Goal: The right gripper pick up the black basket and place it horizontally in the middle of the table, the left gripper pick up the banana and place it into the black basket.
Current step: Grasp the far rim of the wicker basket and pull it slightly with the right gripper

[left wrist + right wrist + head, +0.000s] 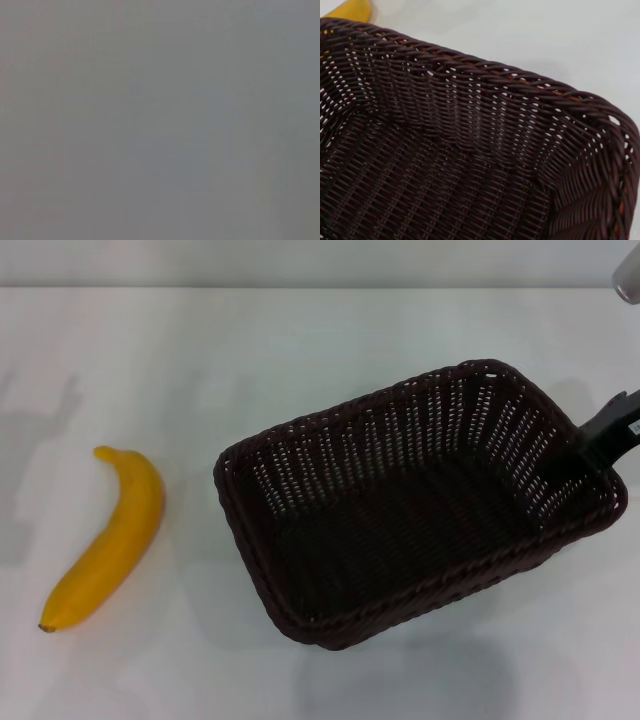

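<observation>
A: Which step is this?
B: Basket placing. The black angular right gripper sits at the right end of the dark woven wicker basket, which lies skewed, right of centre; I cannot tell its grip.
A: Next?
B: Squaring it mid-table. The curved yellow banana waits lower left.

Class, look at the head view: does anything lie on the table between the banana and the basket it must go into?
Nothing visible does. Only bare table separates the banana from the basket, which is empty. The right gripper is at the basket's far end.
</observation>
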You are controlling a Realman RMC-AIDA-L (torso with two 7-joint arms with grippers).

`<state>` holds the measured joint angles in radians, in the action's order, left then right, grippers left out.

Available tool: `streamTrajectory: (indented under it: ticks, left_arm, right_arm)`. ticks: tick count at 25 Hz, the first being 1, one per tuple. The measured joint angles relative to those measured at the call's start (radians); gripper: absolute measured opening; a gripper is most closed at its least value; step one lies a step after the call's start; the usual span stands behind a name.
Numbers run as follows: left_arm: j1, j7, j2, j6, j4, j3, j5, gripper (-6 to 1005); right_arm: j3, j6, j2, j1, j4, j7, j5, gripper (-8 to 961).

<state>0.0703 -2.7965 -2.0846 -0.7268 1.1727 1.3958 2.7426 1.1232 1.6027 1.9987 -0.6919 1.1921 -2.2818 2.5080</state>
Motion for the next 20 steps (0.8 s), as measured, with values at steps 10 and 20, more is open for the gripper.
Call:
streamTrajectory:
  ticks: [10, 20]
  left_arm:
    - [-0.001, 0.0, 0.0, 0.0, -0.001, 0.0, 0.0, 876]
    - [-0.005, 0.0, 0.001, -0.003, -0.001, 0.0, -0.001, 876]
  right_arm:
    - [0.006, 0.002, 0.0, 0.003, 0.0, 0.003, 0.0, 228]
    - [-0.002, -0.009, 0.006, -0.004, 0.023, -0.15, -0.001, 214]
